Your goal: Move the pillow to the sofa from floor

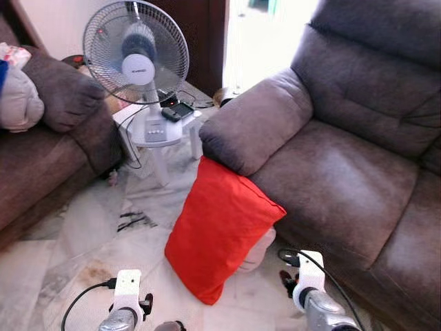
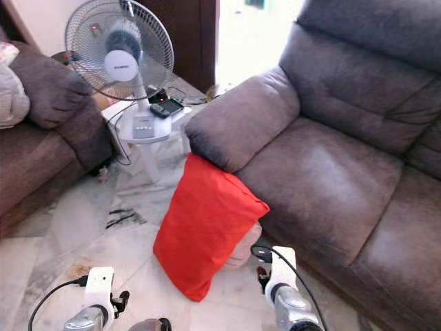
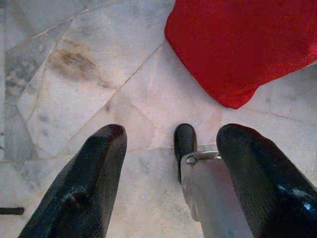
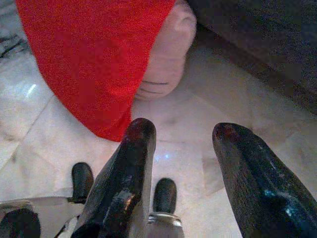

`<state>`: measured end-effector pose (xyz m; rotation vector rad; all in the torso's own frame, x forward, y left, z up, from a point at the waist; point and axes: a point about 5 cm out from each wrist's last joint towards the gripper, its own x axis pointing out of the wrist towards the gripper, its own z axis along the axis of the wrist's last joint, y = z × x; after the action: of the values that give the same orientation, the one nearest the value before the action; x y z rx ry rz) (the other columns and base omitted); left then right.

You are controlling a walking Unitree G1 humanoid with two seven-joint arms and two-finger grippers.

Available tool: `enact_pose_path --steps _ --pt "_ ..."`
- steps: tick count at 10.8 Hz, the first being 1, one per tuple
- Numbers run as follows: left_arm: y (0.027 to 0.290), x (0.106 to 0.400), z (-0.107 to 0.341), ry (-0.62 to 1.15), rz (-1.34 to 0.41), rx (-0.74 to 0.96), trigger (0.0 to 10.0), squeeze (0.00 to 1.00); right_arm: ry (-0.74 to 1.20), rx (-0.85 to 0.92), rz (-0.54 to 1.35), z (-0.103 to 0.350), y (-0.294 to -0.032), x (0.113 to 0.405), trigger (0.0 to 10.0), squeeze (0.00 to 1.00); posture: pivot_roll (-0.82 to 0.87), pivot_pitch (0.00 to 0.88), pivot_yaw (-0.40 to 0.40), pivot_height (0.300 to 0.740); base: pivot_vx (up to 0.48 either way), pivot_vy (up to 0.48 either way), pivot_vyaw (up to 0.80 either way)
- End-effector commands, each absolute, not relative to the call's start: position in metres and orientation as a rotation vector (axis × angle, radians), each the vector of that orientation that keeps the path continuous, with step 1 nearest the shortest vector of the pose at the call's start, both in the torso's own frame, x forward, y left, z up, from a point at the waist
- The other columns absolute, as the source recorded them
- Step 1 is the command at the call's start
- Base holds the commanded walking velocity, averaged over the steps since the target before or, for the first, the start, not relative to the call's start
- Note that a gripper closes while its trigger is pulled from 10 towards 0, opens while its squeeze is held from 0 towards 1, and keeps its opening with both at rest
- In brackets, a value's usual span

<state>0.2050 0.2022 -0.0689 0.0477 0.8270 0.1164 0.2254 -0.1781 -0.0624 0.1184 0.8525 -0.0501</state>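
Leaning at centre frame, a red pillow (image 1: 220,227) stands on one corner on the marble floor (image 1: 76,241), its upper edge resting against the front of the brown sofa (image 1: 344,179) just below the padded armrest (image 1: 255,121). A pale pinkish cushion (image 4: 166,59) is tucked behind it, touching both the red pillow and the sofa base.

Low in the frame, the left gripper (image 3: 171,148) hangs over bare floor tiles with its two black fingers spread apart, nothing between them; the pillow's lower corner lies near, ahead of it. The right gripper (image 4: 181,144) is likewise spread wide and empty, hovering over the floor beside the sofa base, with the pillow's corner and the pinkish cushion just ahead.

At upper left of the frame a standing fan (image 1: 136,52) sits on a small white table (image 1: 162,131) along with a dark handset (image 1: 178,110). A second brown sofa (image 1: 48,152) fills the left edge, with a bundle of pale cloth (image 1: 17,96) on it.
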Motion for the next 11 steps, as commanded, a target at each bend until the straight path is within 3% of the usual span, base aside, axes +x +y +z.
enact_pose_path --steps 1,3,5,11 --pt "0.2028 0.2000 -0.0720 0.853 0.123 0.040 10.0 0.00 0.869 0.124 -0.063 -0.0657 -0.1804 0.2197 10.0 0.00 0.04 0.105 -0.026 0.740 0.000 0.000 0.00" --pt "0.2041 0.1997 -0.0719 0.854 0.123 0.043 10.0 0.00 0.871 0.117 -0.052 -0.0659 -0.1798 0.2196 10.0 0.00 0.04 0.100 -0.025 0.740 0.000 0.000 0.00" --pt "0.2045 0.1979 -0.0728 0.858 0.121 0.048 10.0 0.00 0.873 0.082 -0.033 -0.0658 -0.1799 0.2196 10.0 0.00 0.04 0.089 -0.020 0.740 0.279 0.000 0.37" --pt "0.2000 0.1981 -0.0734 0.856 0.116 0.056 10.0 0.00 0.869 0.116 -0.048 -0.0663 -0.1801 0.2186 10.0 0.00 0.04 0.068 -0.022 0.740 0.305 0.000 0.00"
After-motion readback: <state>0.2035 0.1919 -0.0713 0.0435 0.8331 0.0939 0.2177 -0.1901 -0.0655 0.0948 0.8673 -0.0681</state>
